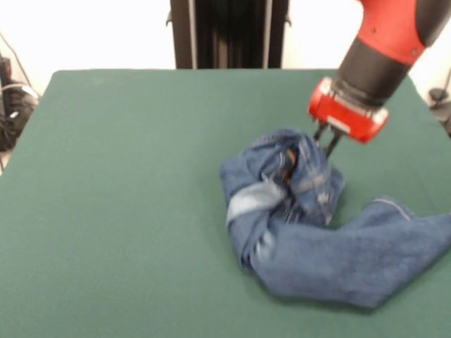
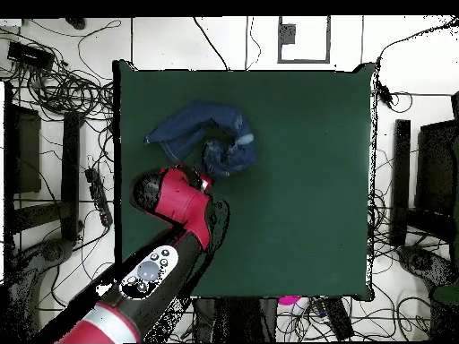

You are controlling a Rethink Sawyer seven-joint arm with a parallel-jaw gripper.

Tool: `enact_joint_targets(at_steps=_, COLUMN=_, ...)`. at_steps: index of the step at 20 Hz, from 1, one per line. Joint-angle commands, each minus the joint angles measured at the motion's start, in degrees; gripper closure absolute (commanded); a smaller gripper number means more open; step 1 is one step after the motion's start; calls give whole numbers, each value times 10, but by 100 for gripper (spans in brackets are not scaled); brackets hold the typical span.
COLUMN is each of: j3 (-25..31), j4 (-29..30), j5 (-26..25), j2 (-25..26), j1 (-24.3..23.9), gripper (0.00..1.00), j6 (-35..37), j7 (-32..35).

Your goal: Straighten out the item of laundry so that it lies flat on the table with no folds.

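Jeans (image 1: 310,225) bunched on green tabletop (image 1: 127,211), gripper (image 1: 327,141) at their far edge.
Front view: crumpled heap w/ one leg trailing right; gripper tips dip into the top folds, can't tell if open or closed. Overhead: jeans (image 2: 202,134) lie near tabletop's (image 2: 305,197) left far corner, arm (image 2: 175,202) covers gripper, just below them.

We cannot read any words, numbers, labels or signs on anything here, not on the clothes and not on the robot.
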Motion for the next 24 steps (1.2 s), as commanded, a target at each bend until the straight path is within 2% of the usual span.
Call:
enact_joint_targets(at_steps=1, j3=28, j4=28, j5=-77, j2=-48, j1=7, gripper=100, j6=303, j7=174)
enact_joint_targets(at_steps=6, j3=56, j4=60, j5=-92, j2=-105, j1=-20, gripper=100, j6=403, j7=161)
enact_joint_targets(at_steps=7, j3=73, j4=75, j5=-80, j2=-114, j1=-28, gripper=100, j6=392, j7=150)
enact_joint_targets(at_steps=8, j3=78, j4=79, j5=-69, j2=-106, j1=-34, gripper=100, j6=334, j7=137)
enact_joint_targets(at_steps=10, j3=71, j4=92, j5=-49, j2=-80, j1=-19, gripper=100, j6=141, j7=141)
enact_joint_targets(at_steps=11, j3=72, j4=98, j5=-53, j2=-80, j1=-16, gripper=100, j6=102, j7=135)
enact_joint_targets(at_steps=14, j3=-9, j4=95, j5=-97, j2=-55, j1=44, gripper=100, j6=-68, j7=198)
enact_joint_targets(at_steps=15, j3=-53, j4=91, j5=-102, j2=-29, j1=72, gripper=100, j6=-135, j7=232)
enact_joint_targets(at_steps=16, j3=-101, j4=87, j5=-98, j2=-1, j1=99, gripper=100, j6=-168, j7=256)
enact_joint_targets(at_steps=18, j3=-150, j4=99, j5=-84, j2=16, j1=130, gripper=100, j6=-182, j7=259)
enact_joint_targets(at_steps=21, j3=-228, j4=122, j5=-74, j2=14, j1=175, gripper=100, j6=-153, j7=240)
enact_joint_targets(at_steps=24, j3=-269, j4=138, j5=-81, j2=0, j1=193, gripper=100, j6=-123, j7=213)
